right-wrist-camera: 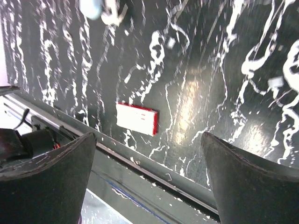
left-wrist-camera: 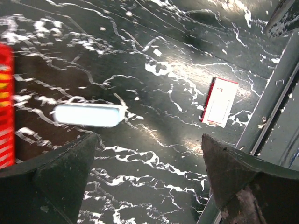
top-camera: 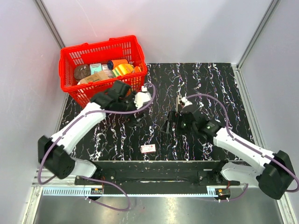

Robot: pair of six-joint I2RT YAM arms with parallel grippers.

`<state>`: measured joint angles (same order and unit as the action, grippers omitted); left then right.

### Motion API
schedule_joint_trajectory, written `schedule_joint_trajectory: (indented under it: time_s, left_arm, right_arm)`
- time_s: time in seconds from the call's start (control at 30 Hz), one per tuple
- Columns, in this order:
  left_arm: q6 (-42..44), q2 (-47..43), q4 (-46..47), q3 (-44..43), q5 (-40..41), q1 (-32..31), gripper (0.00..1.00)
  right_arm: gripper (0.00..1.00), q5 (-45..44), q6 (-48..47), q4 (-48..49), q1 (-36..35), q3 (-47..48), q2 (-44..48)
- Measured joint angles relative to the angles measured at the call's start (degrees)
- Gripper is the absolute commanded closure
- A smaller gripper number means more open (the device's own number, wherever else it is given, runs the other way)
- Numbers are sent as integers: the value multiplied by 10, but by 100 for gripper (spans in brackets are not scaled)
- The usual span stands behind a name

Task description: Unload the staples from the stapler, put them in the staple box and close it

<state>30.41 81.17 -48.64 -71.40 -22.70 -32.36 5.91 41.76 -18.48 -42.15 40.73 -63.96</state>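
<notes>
The stapler [left-wrist-camera: 88, 115] lies flat on the black marbled table, pale blue-white top up, just beyond my left gripper's left fingertip. My left gripper [left-wrist-camera: 149, 140] is open and empty above the table, its jaws wide apart. In the top view this gripper [top-camera: 134, 117] hangs over that spot and hides the stapler. My right gripper [right-wrist-camera: 148, 137] is open and empty over the table. One pale blue end of the stapler [right-wrist-camera: 92, 8] shows at the top of the right wrist view. In the top view the right gripper [top-camera: 172, 115] is at mid table.
A flat white-and-red little box [top-camera: 148, 148] lies near the front edge, also in the left wrist view [left-wrist-camera: 218, 102] and the right wrist view [right-wrist-camera: 136, 119]. A red basket [top-camera: 100, 51] with several items stands at the back left. Small white bits [right-wrist-camera: 171, 42] lie on the table.
</notes>
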Motion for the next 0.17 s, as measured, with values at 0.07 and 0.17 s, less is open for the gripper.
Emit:
schedule_joint_trajectory:
  time_s: [0.07, 0.17]
  left_arm:
    - [-9, -35, 1, -7, 0, 15, 1]
    - [-26, -90, 3, -5, -1, 53, 1]
  right_arm:
    - [0, -22, -17, -40, 1, 55, 4]
    - [1, -49, -43, -80, 2, 118, 11]
